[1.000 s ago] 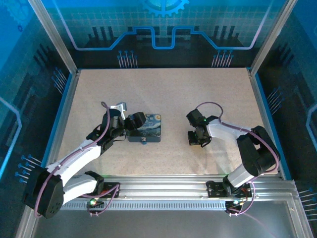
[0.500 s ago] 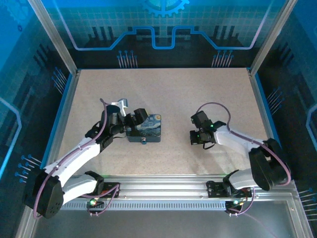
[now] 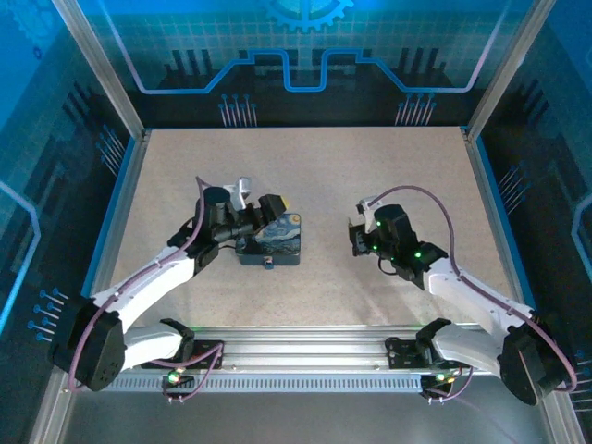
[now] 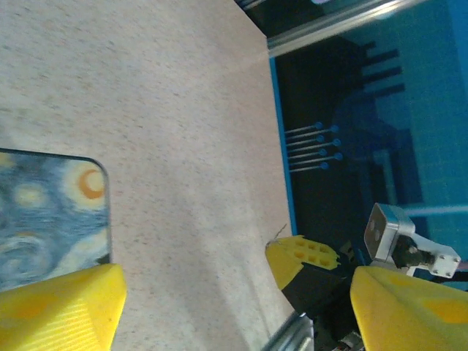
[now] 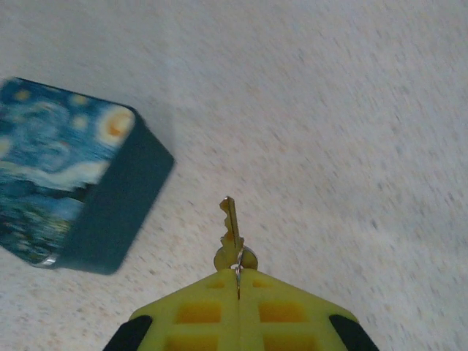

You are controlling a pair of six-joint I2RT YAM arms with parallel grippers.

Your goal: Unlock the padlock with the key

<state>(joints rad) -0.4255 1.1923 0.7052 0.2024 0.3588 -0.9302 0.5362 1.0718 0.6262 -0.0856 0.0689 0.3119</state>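
Observation:
The padlock (image 3: 269, 265) is a tiny blue-and-silver piece at the front edge of the dark-blue painted tin (image 3: 275, 237). My left gripper (image 3: 266, 213) hovers over the tin's back right corner. In the left wrist view that gripper (image 4: 234, 296) stands open, nothing between its yellow fingers (image 4: 62, 307), with the tin's corner (image 4: 44, 212) under the left one. My right gripper (image 3: 357, 237) is to the right of the tin. In the right wrist view it (image 5: 238, 274) is shut on the key (image 5: 231, 223), whose blade points forward above the table, apart from the tin (image 5: 66, 168).
The speckled beige tabletop (image 3: 305, 166) is framed by aluminium rails and blue walls. The right arm's yellow finger (image 4: 301, 256) and camera mount (image 4: 395, 234) appear in the left wrist view. A metal rail (image 3: 305, 356) runs along the near edge.
The left gripper moved up and right over the tin's back corner. The right arm swung its elbow toward the near right; its gripper turned and stayed right of the tin with the key.

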